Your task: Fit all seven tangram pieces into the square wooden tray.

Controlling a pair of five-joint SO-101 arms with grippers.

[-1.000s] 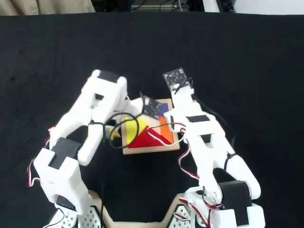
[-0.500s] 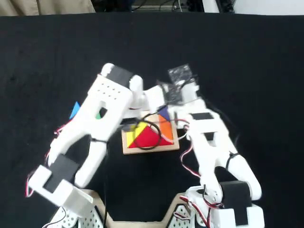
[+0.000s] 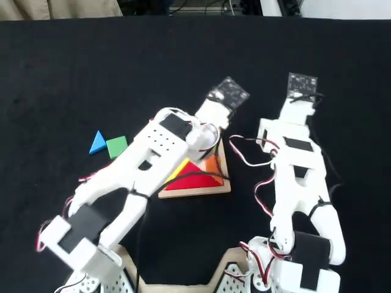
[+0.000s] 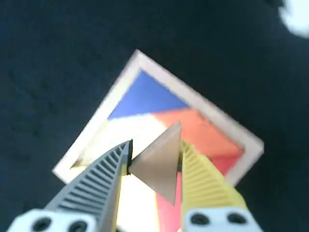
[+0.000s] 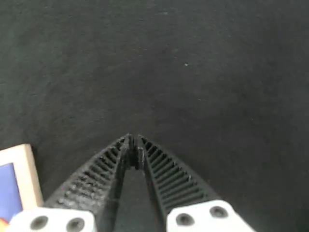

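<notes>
Mid-placement at the tangram table: the left pincer [image 4: 155, 147] hovers over the square wooden tray [image 4: 102, 105], its two jaws clamped on one corner and the opposite long side of a triangle piece [image 4: 159, 170]. Directly below and just ahead of the jaws lie pieces already seated in the tray: a blue piece [image 4: 145, 94] at the far corner, an orange piece [image 4: 203, 130] to one side of it, and a red triangle [image 3: 197, 175] nearer the arm's base.

The step in hand appears to be bringing this triangle down into the tray. The next move would call for turning the piece until its edges match the free gap, then lowering it flat before the jaws part. Which gap is free beneath the pincer is hard to make out.

Two pieces wait outside, well apart from the left pincer and the tray: a small blue triangle [image 3: 97, 143] with a green square [image 3: 116, 146] just beside it.

The right pincer [image 5: 133, 145] has its jaws pressed together on nothing, above the bare black table [image 5: 193, 72], with a corner of the tray off to its side.
</notes>
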